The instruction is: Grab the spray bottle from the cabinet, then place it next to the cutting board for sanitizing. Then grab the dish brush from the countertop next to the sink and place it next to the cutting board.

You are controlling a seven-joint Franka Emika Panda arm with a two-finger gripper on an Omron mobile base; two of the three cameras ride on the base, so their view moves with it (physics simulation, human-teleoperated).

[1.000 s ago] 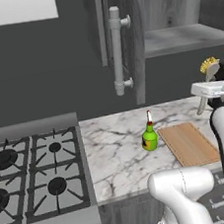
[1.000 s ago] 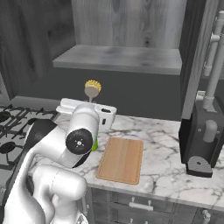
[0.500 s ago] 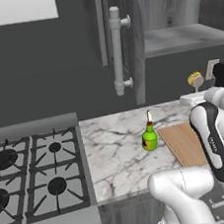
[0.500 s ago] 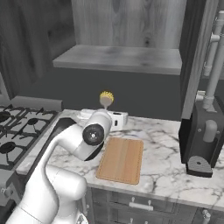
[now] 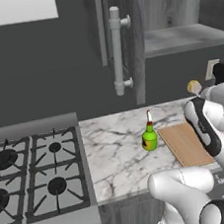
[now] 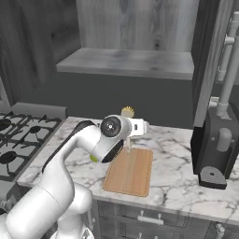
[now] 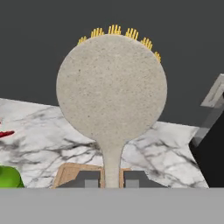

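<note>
My gripper (image 7: 111, 177) is shut on the slim pale handle of the dish brush (image 7: 111, 87), whose round head with yellow bristles points away from me. The brush (image 6: 127, 112) hangs above the far end of the tan cutting board (image 6: 130, 170), and the gripper (image 6: 132, 125) sits just below its head. The green spray bottle (image 5: 149, 136) stands upright on the marble countertop (image 5: 114, 153), just left of the board (image 5: 185, 142). Above, the cabinet (image 5: 184, 35) is open, its door with the bar handle (image 5: 118, 51) swung out. The sink is out of view.
A gas stove (image 5: 37, 173) fills the left end of the counter. A dark coffee machine (image 6: 214, 149) stands on the countertop (image 6: 172, 177) right of the board. Bare marble lies between the stove and the bottle.
The arm has carried the brush down and over toward the cutting board, from high above the counter to just over the board's far end. The bottle and board have not moved.
</note>
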